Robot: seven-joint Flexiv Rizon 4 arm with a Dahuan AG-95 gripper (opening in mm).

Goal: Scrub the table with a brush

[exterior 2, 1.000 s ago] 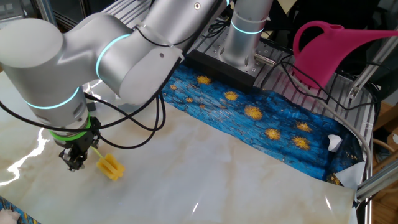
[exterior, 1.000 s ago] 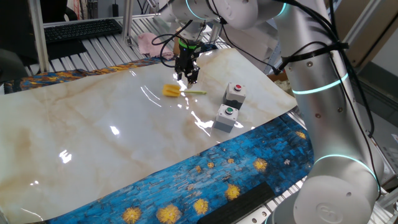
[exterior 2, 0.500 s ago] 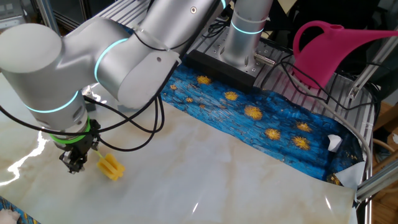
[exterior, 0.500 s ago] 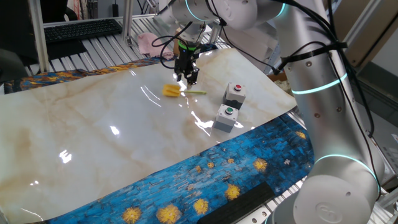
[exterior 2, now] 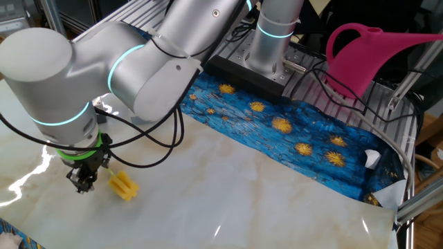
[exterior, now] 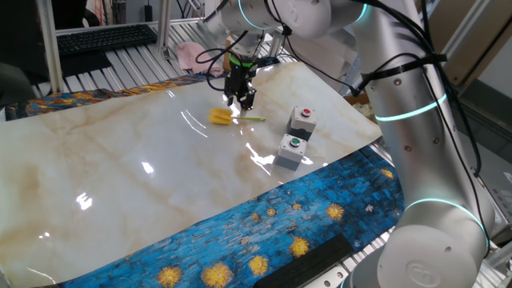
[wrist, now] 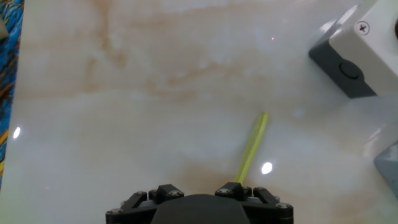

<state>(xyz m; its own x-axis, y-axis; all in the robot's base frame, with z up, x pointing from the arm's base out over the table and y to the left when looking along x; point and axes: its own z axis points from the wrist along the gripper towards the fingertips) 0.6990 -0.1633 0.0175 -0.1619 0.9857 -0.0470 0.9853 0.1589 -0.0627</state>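
The brush lies on the cream marble table (exterior: 120, 184), with its yellow head (exterior: 220, 117) to the left and its thin yellow-green handle (exterior: 253, 119) pointing right. My gripper (exterior: 246, 101) hangs just above and behind the handle, near where it joins the head. Its fingers are partly open with nothing between them. In the other fixed view the gripper (exterior 2: 83, 185) is just left of the brush head (exterior 2: 124, 185). The hand view shows the handle (wrist: 251, 147) lying on the table (wrist: 155, 93). Only the gripper's knuckles show there, and its fingertips are out of frame.
Two grey button boxes stand right of the brush, one with a red button (exterior: 302, 121) and one with a green button (exterior: 291, 151). The blue cloth with yellow swirls (exterior: 304, 232) runs along the table's near edge. A pink watering can (exterior 2: 374, 52) stands beyond the table.
The gripper has shifted only slightly beside the brush. The brush has not moved.
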